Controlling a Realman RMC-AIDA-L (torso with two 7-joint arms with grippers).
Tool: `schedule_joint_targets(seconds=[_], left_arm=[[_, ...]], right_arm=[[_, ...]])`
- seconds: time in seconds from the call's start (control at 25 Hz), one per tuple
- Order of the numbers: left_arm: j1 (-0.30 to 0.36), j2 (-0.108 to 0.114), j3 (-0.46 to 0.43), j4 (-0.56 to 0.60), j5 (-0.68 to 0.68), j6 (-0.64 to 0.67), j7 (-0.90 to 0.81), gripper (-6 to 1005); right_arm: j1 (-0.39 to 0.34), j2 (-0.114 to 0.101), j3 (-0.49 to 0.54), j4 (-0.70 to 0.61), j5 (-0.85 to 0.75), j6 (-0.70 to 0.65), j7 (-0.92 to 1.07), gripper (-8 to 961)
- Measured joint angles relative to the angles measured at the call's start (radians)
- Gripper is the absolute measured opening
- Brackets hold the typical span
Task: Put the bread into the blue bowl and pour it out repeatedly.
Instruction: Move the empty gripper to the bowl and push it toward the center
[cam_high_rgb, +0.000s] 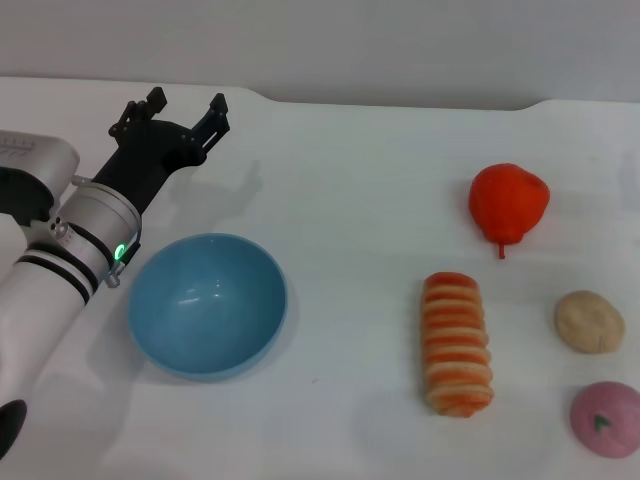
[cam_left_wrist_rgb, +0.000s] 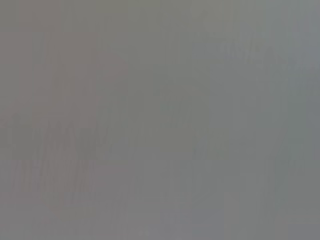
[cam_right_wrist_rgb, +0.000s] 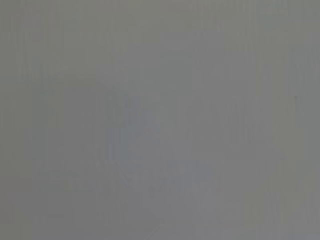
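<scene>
Starting at the far left of the head view, the left arm is reaching in over the white table (cam_high_rgb: 350, 170), with a small green light glowing on its silver wrist band. No brand name or readable writing is showing up anywhere, on the arm or on the objects. The left gripper (cam_high_rgb: 187, 102) is hanging above the table just beyond the blue bowl (cam_high_rgb: 208, 304), its black fingers spread apart and pinching nothing.

The blue bowl is sitting upright on the table near that arm's wrist, not touching the gripper. Its glossy inside is catching a few light reflections and it's holding nothing at all.

Moving right, the bread (cam_high_rgb: 457, 343) is lying flat on the table well apart from the bowl, its long side running toward and away from the robot, orange and cream ridges facing up. So it's out of the bowl right now.

Farther back and a bit to the right, a red-orange pear-like fruit (cam_high_rgb: 509, 203) is resting with its little stem pointing toward the robot. Near the right edge a small beige bun (cam_high_rgb: 589, 321) is sitting just beside the bread's far half, and a pink round piece (cam_high_rgb: 607, 419) with a dark green mark on top is lying nearest the robot.

Both wrist views are giving only flat grey, so the right gripper isn't showing up anywhere.
</scene>
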Motion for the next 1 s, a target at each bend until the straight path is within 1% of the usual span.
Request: schedule_joint_targets(seconds=[0.44,0.64,0.68,0.8,0.84,0.88,0.92,1.0], left_arm=[[0.008,-0.003,0.000,-0.005,0.000,0.004,-0.001,825],[0.000,0.001,-0.001,0.005,0.001,-0.004,-0.047,826],[-0.010,0.004,0.000,0.006,0.004,-0.011,-0.075,826],[-0.061,0.025,0.000,0.008,0.013,-0.035,-0.199,826],[-0.083,0.039,0.001,0.012,0.029,-0.039,-0.261,826],[-0.083,0.039,0.001,0.012,0.029,-0.039,-0.261,826],[-0.124,0.067,-0.001,0.023,0.088,-0.046,-0.370,826],[-0.149,0.077,-0.003,0.029,0.122,-0.060,-0.414,826]], right_arm=[[-0.004,0.001,0.000,0.002,0.000,0.005,0.000,503],[-0.004,0.002,0.000,0.006,0.000,0.006,0.000,503],[-0.002,0.002,0.000,0.008,0.000,0.006,0.000,503],[0.005,-0.001,0.000,0.011,0.000,0.006,0.000,503],[0.006,-0.001,0.000,0.011,0.000,0.007,0.000,503],[0.007,-0.001,0.000,0.011,0.000,0.007,0.000,503],[0.007,-0.001,0.001,0.011,0.000,0.006,0.000,503],[0.008,-0.001,0.002,0.011,0.000,0.006,0.000,503]])
